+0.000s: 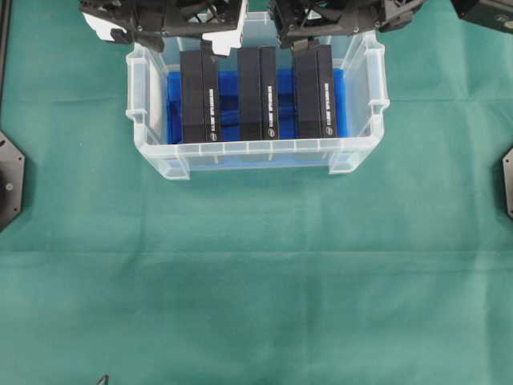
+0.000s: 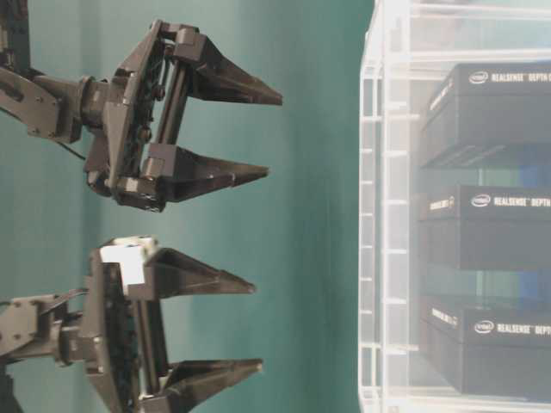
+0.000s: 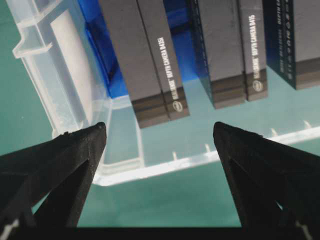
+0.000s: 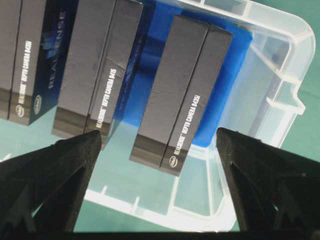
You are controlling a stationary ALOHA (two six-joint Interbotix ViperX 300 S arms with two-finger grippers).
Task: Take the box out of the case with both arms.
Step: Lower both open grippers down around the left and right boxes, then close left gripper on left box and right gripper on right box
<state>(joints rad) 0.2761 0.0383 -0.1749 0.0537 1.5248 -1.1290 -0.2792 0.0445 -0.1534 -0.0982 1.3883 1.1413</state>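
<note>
Green cloth (image 1: pixel 256 289) covers the table; the case (image 1: pixel 256 152) sits toward its far edge, three black boxes standing on edge in a row on the blue liner (image 1: pixel 172 104): left box (image 1: pixel 199 96), middle box (image 1: pixel 257 93), right box (image 1: pixel 313 91). Beyond, above the far rim, left gripper (image 2: pixel 245 327) and right gripper (image 2: pixel 263 133) hang spread wide, grasping nothing; left gripper bears a white block (image 2: pixel 123 262).

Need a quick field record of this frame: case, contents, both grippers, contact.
case: clear plastic bin on green cloth, blue liner on its floor
contents: three black boxes standing side by side, left box, middle box, right box
left gripper: open, above the left box, empty
right gripper: open, above the right box, empty
contact: none seen; all boxes in the case
</note>
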